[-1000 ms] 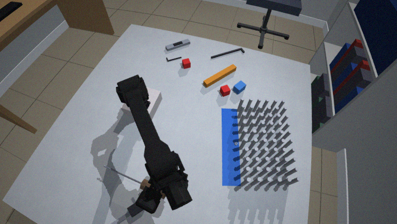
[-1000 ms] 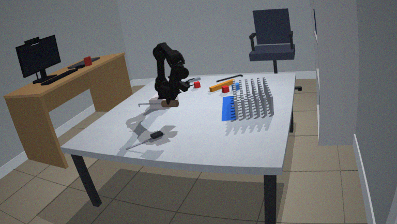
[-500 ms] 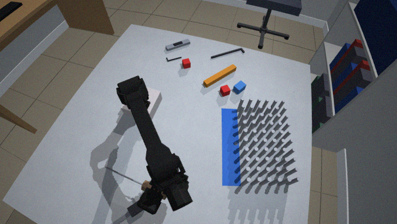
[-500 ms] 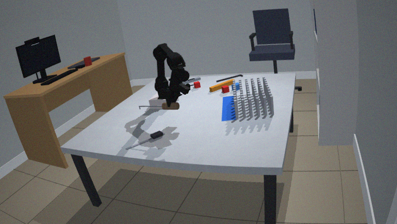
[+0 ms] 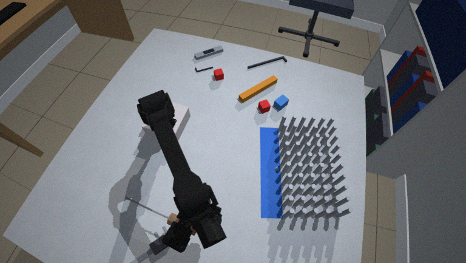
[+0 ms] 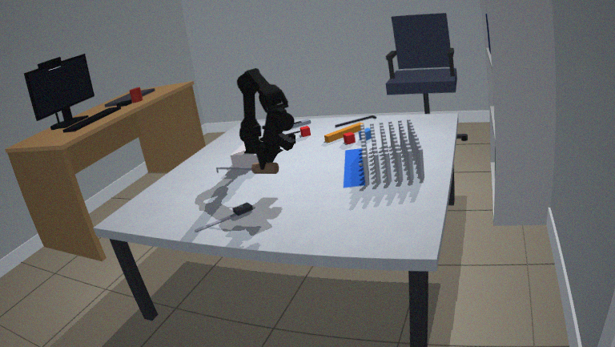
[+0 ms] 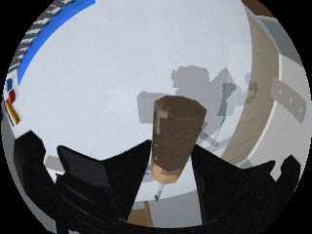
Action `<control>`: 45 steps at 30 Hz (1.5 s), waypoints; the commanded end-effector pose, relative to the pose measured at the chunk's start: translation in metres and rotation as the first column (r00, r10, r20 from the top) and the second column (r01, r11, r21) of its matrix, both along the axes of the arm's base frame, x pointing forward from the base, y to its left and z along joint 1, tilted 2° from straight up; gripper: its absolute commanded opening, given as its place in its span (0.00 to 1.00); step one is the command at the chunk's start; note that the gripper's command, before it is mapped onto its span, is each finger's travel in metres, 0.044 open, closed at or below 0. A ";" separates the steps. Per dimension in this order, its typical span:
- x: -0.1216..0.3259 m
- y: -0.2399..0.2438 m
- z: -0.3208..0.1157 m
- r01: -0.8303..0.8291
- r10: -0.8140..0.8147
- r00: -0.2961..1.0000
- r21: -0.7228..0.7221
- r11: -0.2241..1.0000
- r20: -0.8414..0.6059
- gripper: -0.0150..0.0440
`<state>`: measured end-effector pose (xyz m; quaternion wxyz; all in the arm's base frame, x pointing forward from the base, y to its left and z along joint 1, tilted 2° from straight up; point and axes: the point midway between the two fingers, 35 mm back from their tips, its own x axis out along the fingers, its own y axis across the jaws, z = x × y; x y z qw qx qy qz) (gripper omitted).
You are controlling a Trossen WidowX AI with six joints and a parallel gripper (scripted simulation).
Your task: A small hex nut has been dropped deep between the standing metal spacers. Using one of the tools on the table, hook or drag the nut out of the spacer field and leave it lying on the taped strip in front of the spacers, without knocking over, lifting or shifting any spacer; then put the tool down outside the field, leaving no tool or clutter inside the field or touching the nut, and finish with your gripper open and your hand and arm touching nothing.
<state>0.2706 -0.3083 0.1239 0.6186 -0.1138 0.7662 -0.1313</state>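
Observation:
My gripper [image 5: 184, 225] [image 6: 267, 167] [image 7: 172, 146] is shut on the wooden handle [image 5: 172, 218] [image 6: 272, 168] [image 7: 178, 119] of a hook tool, held above the table left of the spacer field. Its thin rod [image 5: 147, 207] [image 6: 235, 168] points away to the left, with a small bent tip in the exterior view. A small grey nut [image 5: 277, 168] appears to lie on the blue taped strip [image 5: 267, 191] [image 6: 351, 168] [image 7: 63, 15], at its edge by the front row of spacers. The metal spacers [image 6: 421, 166] appear upright. Whether the nut touches one cannot be told.
A black-handled tool [image 5: 161, 245] [image 6: 243, 208] lies below and beside the arm. An orange bar [image 5: 257, 88] [image 6: 343, 132], a red cube [image 5: 264, 106] [image 6: 348, 138] and a blue block [image 5: 281, 102] lie behind the strip. Another red cube [image 5: 218, 74], black hex keys [image 5: 266, 62] and a grey level-like bar [image 5: 208, 52] lie farther back.

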 end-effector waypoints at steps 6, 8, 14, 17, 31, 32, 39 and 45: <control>-0.001 0.000 -0.010 -0.006 0.006 1.000 0.002 1.000 -0.013 0.25; -0.001 -0.001 -0.011 -0.006 0.006 1.000 0.002 1.000 -0.013 0.25; -0.001 -0.001 -0.017 -0.006 0.006 1.000 0.002 1.000 -0.013 0.25; -0.001 -0.001 -0.020 -0.006 0.006 1.000 0.002 1.000 -0.013 0.25; 0.000 -0.002 -0.032 -0.006 0.006 1.000 0.002 1.000 -0.013 0.25; 0.000 -0.002 -0.033 -0.006 0.006 1.000 0.002 1.000 -0.013 0.25; 0.000 -0.002 -0.039 -0.006 0.006 1.000 0.002 1.000 -0.013 0.25; 0.000 -0.002 -0.045 -0.006 0.006 1.000 0.002 1.000 -0.013 0.25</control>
